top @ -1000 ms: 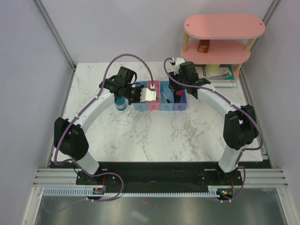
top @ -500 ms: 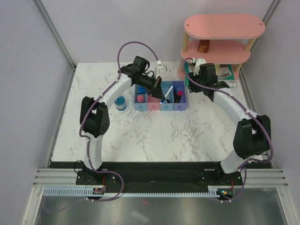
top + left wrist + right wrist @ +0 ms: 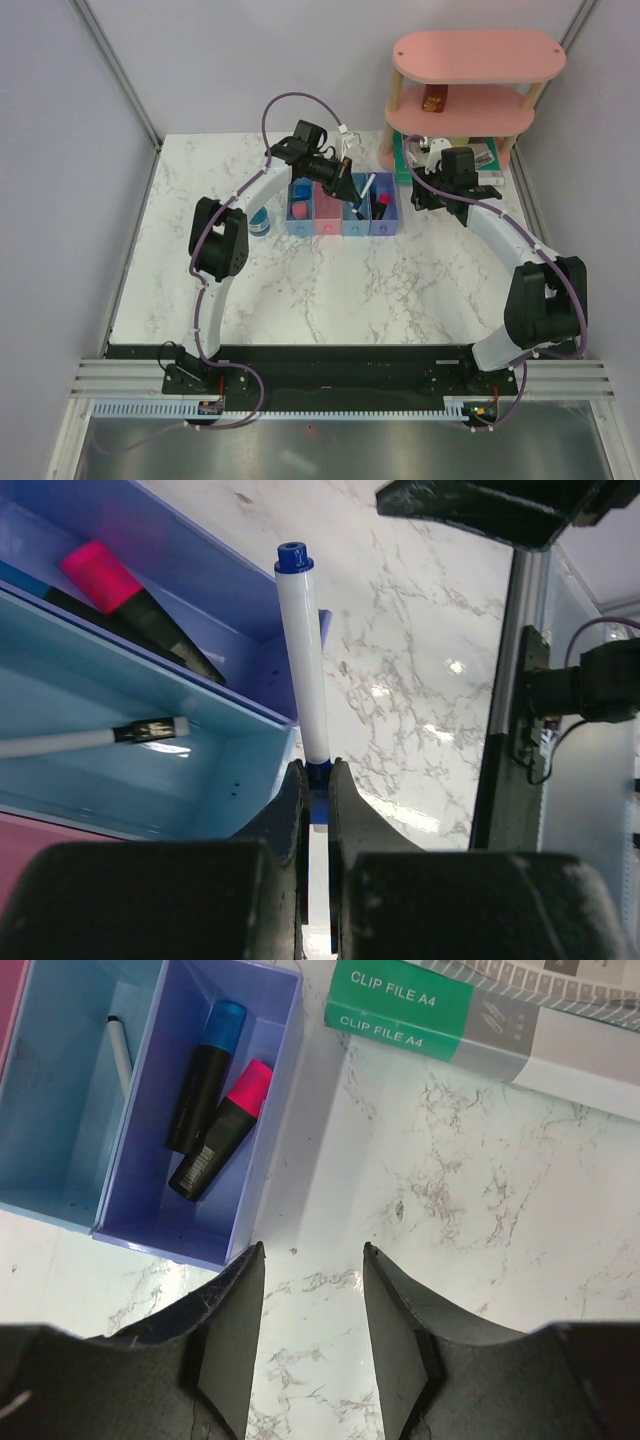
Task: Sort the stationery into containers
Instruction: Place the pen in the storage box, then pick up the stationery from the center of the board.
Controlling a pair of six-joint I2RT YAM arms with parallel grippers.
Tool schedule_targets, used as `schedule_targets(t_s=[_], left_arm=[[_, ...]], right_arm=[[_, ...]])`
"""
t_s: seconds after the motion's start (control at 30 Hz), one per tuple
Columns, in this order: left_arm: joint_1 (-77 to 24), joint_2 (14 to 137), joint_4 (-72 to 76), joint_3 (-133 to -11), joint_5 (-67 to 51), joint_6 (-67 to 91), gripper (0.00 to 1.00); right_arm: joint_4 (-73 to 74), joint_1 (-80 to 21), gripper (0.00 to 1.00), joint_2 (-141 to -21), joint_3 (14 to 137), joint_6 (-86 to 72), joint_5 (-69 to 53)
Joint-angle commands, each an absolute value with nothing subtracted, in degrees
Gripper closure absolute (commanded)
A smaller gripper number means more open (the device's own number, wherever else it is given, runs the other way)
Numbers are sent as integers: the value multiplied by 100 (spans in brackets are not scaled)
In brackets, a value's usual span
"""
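the white pen is in my left gripper, pinched by its very end between fingers pressed tight on it, so nearly all of its length sticks out free toward the top centre of the left wrist view. it hangs above the row of bins, about where the light blue bin meets the purple bin. i cannot tell from here which of the two lies right under its cap.

that is my main worry. if i let go at this spot, the pen could strike the shared wall and tip into the purple bin with the pink-ended highlighter. it belongs, i judge, with the other pen in the light blue bin at left. it could also bounce off the rim and roll out onto the table.

a hold this near the end is weak too (the long free part acts as a lever), so a quick wrist turn may swing the pen in my grip.

my right gripper, fingers spread and empty, hovers over bare marble just beside the purple bin. the two arms are near each other, and a careless reach could knock them together.
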State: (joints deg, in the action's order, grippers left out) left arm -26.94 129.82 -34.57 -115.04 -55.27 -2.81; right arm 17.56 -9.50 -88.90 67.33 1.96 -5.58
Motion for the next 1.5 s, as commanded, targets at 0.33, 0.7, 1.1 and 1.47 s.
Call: schedule_targets(t_s=[0.33, 0.7, 1.1, 1.47], left_arm=[[-2584, 13315, -2944, -11602, -4641, -466, 91], [-2584, 13474, -2883, -11777, -4588, -501, 50], [-2452, 11948, -4014, -11953, -4090, -2936, 8], [-1601, 10916, -6222, -10820, -1363, -5967, 0]], right_arm=[[1547, -914, 48, -8657, 6688, 97, -844], [1521, -905, 48, -8499, 6583, 44, -844], [1556, -897, 46, -8359, 6565, 149, -932], [1564, -896, 38, -8095, 6460, 263, -1125]])
